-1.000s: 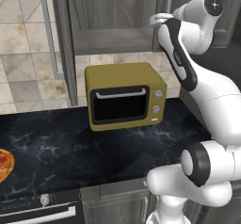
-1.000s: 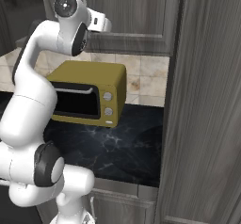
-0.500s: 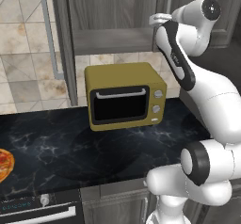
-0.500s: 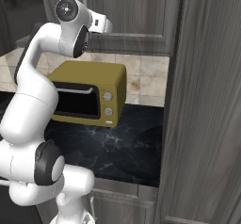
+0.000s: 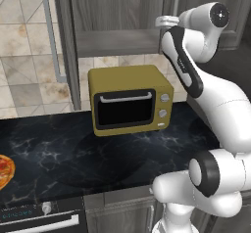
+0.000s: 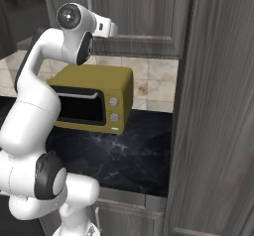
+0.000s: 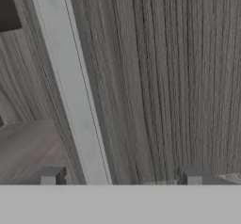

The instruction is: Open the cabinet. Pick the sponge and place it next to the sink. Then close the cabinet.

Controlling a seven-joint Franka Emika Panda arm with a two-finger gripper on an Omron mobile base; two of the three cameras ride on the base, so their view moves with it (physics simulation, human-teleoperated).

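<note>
So we're on the first bit, opening the cabinet [image 5: 122, 7], and right now it's all about getting a clean grab on the handle [image 7: 70, 77].

In the hand view the jaws stand wide, nothing held. The silver bar runs up between the two fingertips [image 7: 49, 176], slanted across the picture and sitting closer to one tip than the other. What we'd do:

- Centre on the bar first, so both pads land together and the bar doesn't get shoved sideways.
- Roll the hand so the tips square up to the bar. That slant looks like a mismatch, though it could just be the camera's tilt.
- Close firmly, then pull along an arc around the hinge, not straight back. A straight pull will probably fight the hinge or slip down the bar.
- Watch the elbow. The arm is folded up high and close to the door, so there isn't much room to swing.

As for the cabinet itself: dark grey wood grain, panelled doors, long silver bar handles. It hangs on the wall above the yellow toaster oven, which sits on the black marbled surface [image 5: 73, 153]. In the left base view a grey shelf [image 5: 117, 42] shows at its bottom. One door [image 5: 63, 46] over on the left looks edge-on to us, maybe already swung out, though we can't say for sure.
</note>
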